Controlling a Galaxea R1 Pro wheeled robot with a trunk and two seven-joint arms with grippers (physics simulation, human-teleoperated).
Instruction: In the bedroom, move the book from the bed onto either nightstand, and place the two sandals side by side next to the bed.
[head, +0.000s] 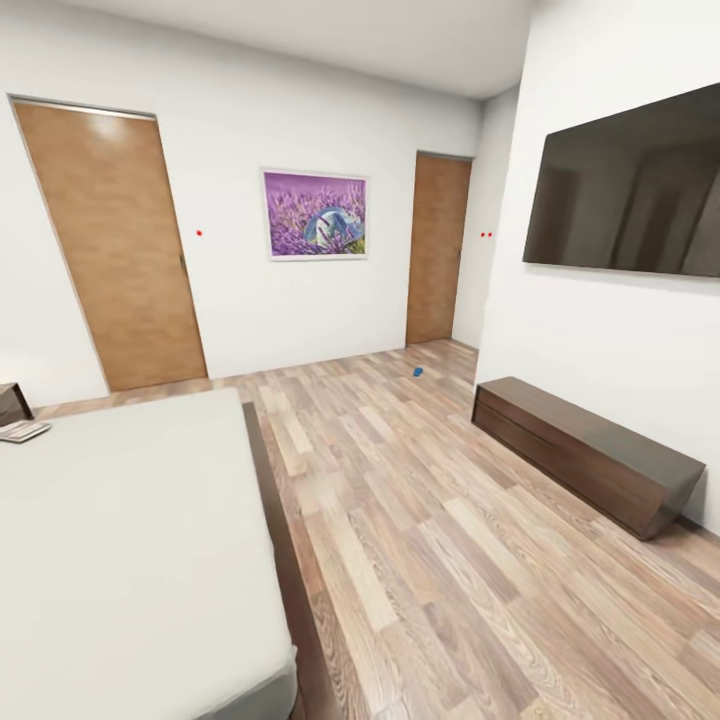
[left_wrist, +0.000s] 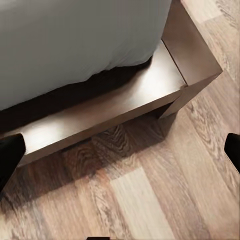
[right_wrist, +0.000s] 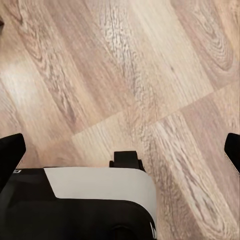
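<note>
The book (head: 22, 431) lies flat on the bed (head: 130, 540) at the far left of the head view, close to the mattress edge, with a dark brown nightstand (head: 12, 400) just beyond it (only a corner of it is in frame). So the first half of the job looks undone: the book is on the mattress, not on the cabinet. One sandal (head: 417, 371) shows as a small blue speck on the plank floor (head: 420, 560), far off near the second door (head: 438, 250) and well apart from the bed; its partner I cannot place. Neither part of the task seems finished, then, and the sandal calls for a trip across the room. The left claw (left_wrist: 120, 150) hangs wide and empty, its dark fingertips (left_wrist: 10, 152) at the picture's edges, over the bed frame's corner and the floor. The right claw (right_wrist: 120, 150) is likewise wide, holding nothing, above bare planks.
</note>
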